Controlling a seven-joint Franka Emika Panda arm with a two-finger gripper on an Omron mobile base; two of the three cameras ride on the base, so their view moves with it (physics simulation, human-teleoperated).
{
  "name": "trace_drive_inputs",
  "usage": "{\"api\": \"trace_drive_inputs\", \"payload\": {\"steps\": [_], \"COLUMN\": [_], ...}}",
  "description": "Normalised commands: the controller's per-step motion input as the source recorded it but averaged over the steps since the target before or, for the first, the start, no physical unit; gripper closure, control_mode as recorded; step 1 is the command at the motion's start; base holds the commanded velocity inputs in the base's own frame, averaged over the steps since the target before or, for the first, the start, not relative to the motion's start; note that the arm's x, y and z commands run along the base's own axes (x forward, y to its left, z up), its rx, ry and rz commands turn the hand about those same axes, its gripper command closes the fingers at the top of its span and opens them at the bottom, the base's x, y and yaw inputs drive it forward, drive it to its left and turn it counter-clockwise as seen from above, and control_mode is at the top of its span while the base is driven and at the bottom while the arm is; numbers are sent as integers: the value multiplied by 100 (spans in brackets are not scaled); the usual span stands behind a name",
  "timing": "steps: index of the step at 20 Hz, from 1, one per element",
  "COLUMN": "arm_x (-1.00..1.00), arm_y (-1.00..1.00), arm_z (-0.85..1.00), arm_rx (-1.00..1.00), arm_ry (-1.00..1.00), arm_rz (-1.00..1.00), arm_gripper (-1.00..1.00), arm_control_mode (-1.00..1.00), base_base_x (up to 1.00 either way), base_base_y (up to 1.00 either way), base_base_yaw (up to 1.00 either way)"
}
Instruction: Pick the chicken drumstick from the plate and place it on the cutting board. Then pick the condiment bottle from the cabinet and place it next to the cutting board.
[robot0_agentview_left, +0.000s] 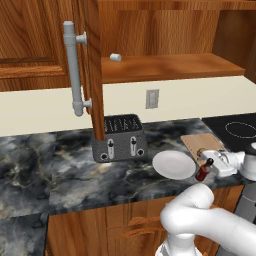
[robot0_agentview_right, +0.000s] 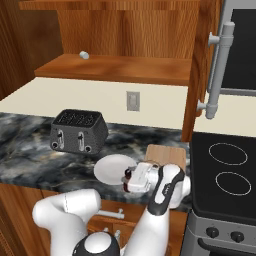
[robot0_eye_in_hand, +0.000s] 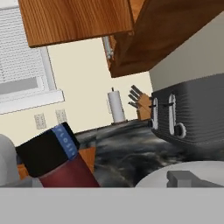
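One clean retreat is all I need: my gripper (robot0_agentview_left: 214, 164) hangs released around the condiment bottle (robot0_agentview_left: 204, 170), tilted beside the cutting board (robot0_agentview_left: 200, 142), so I should back off without tipping it over.

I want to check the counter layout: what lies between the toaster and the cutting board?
The plate, bare and white, lies between the toaster and the cutting board; the left base view shows it best.
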Motion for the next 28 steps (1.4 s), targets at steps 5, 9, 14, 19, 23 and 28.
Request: {"api": "trace_drive_inputs", "payload": {"steps": [5, 9, 14, 19, 23, 28], "arm_x": [0, 0, 2, 6, 7, 6], "arm_y": [9, 1, -12, -46, -31, -26], "arm_z": [0, -3, -21, -44, -14, 0], "arm_rx": [0, -2, -14, -22, -10, -2], "arm_ry": [10, 1, 0, -1, -1, -2], "arm_rz": [0, 0, -1, -3, -2, -3], "arm_gripper": [-100, -100, -100, -100, -100, -100], "arm_control_mode": [-100, -100, -100, -100, -100, -100], "base_base_x": [0, 0, 0, 0, 0, 0], "base_base_y": [0, 0, 0, 0, 0, 0], "base_base_yaw": [0, 0, 0, 0, 0, 0]}}
